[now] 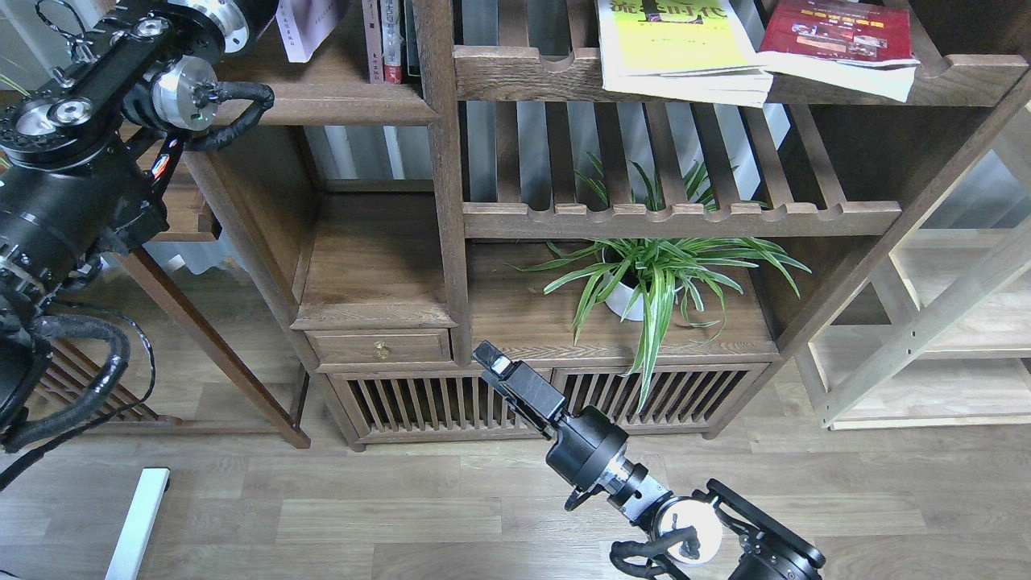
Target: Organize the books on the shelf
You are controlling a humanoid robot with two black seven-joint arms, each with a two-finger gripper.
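Observation:
A corner of a pale lavender-white book [310,28] shows at the top edge, above the solid dark-brown shelf [338,101]. My left arm reaches up to it. Its gripper is past the top edge, so its hold on the book is hidden. A thick yellow-green book [676,44] and a dark red book [838,40] lie flat on the upper slatted rack at the top right. My right gripper [488,359] hangs low in front of the cabinet's base, far from all books. It is dark and its fingers cannot be told apart.
A few thin books [391,40] stand upright at the right end of the solid shelf, against the post. A potted spider plant [644,282] sits under the lower slatted rack. A small drawer [380,348] is below the left compartment. A pale wood rack [950,338] stands at the right.

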